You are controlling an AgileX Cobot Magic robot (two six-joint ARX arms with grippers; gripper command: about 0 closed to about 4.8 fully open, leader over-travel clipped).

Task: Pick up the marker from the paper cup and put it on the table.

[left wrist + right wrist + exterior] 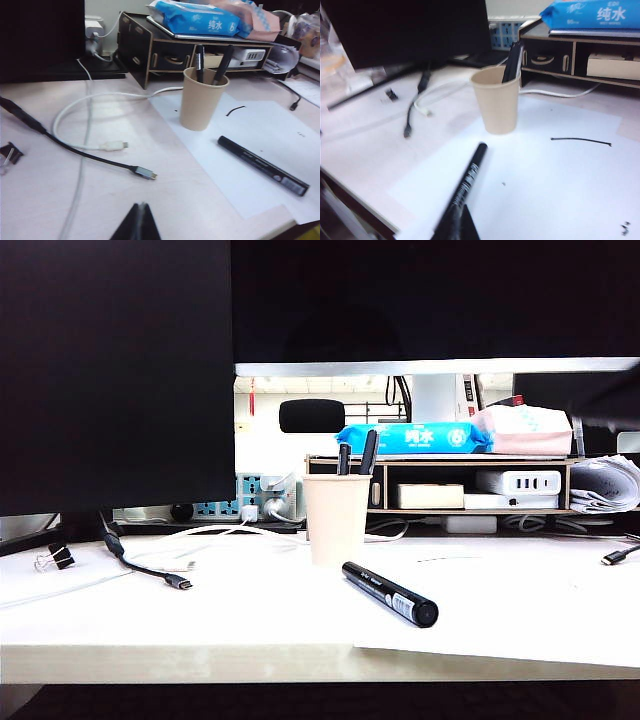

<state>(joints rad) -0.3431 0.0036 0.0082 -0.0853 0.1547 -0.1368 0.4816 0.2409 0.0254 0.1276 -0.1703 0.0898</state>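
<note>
The marker (390, 594) lies flat on white paper on the bench (150, 625), near and right of the paper cup (336, 517), apparently delivered. Left claw (140, 220) and right claw (455, 222) hover closed, empty.

We see a black marker (390, 594) with a white printed label lying on a white sheet (520, 600) at lower right of the exterior view. At centre stands a plain beige cup (336, 518) with two black pens (356, 453). The table (150, 615) is white with a pale wood edge. At upper centre lies a blue packet (412, 438). Both grippers, left (139, 225) and right (456, 225), are black.
</note>
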